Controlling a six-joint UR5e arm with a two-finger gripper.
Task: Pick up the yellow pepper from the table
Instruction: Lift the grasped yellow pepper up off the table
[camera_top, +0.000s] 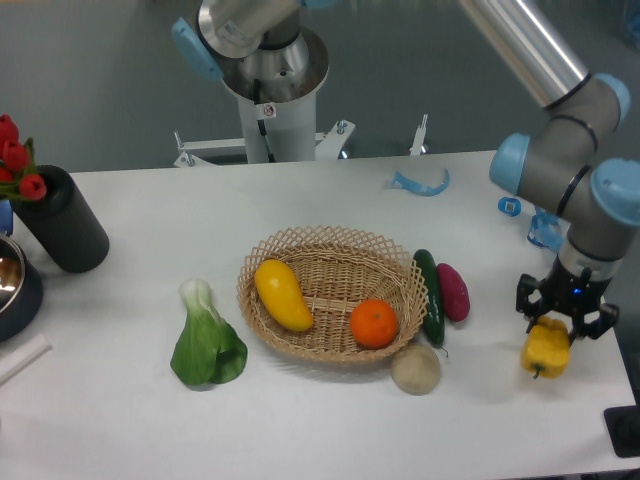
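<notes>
Yellow pepper (547, 346) near worktop (300, 210) right edge, pinched at its top by the claw (566, 318); whether it is clear of the surface, cannot tell. Risks: grip sits high on a lobed, glossy skin, so it may rotate or slip out on the lift. Worktop edge is close; a drop could roll off

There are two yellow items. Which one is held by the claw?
The yellow pepper, blocky and lobed, in the claw at the table's right edge. The long smooth yellow fruit lies in the basket.
</notes>
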